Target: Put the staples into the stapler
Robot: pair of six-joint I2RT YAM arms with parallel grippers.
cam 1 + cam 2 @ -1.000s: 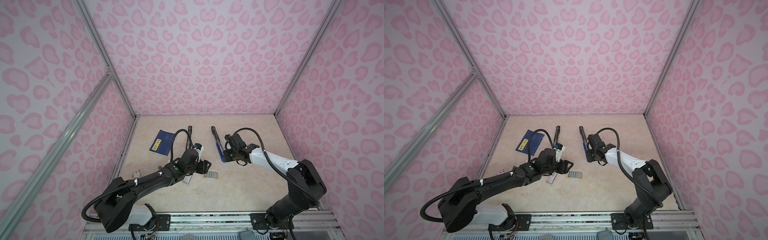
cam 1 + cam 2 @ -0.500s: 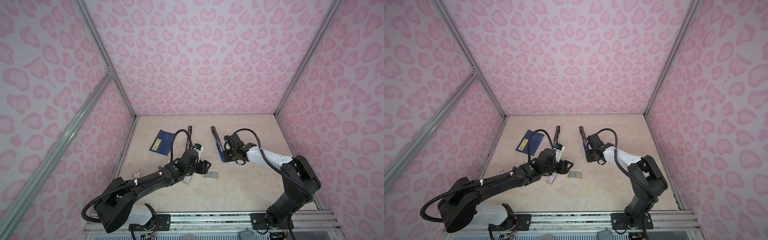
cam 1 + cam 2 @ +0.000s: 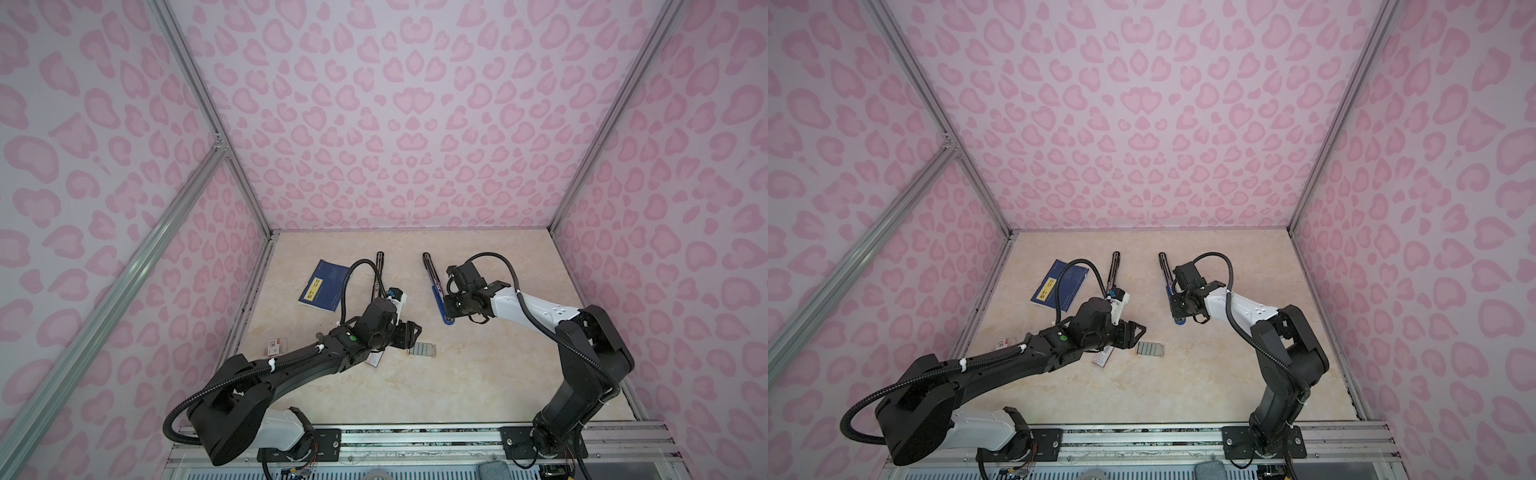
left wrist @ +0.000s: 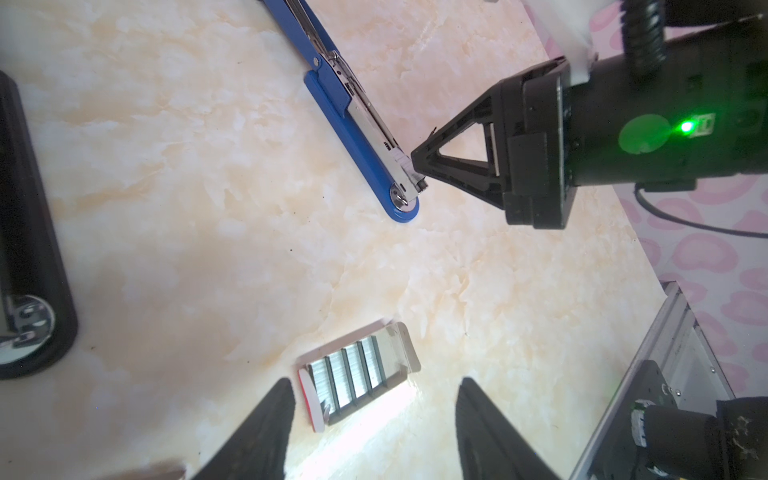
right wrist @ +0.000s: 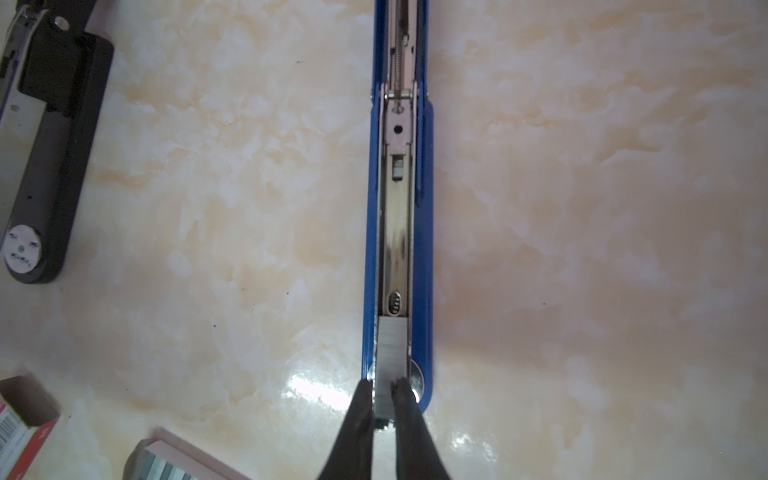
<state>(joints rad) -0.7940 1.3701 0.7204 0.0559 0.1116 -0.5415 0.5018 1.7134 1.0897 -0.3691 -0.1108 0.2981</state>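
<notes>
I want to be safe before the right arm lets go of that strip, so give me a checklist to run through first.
1. Blue stapler lid swung open, metal channel exposed: ok.
2. Right gripper shut on the staple strip: ok.
3. Strip lined up lengthwise with the channel: ok.
4. Strip seated flat in the front end of the channel: cannot tell.
5. Channel beyond the strip bare of anything in the way: ok.
6. Left gripper open, apart from the stapler, above the spare staples: ok.
</notes>
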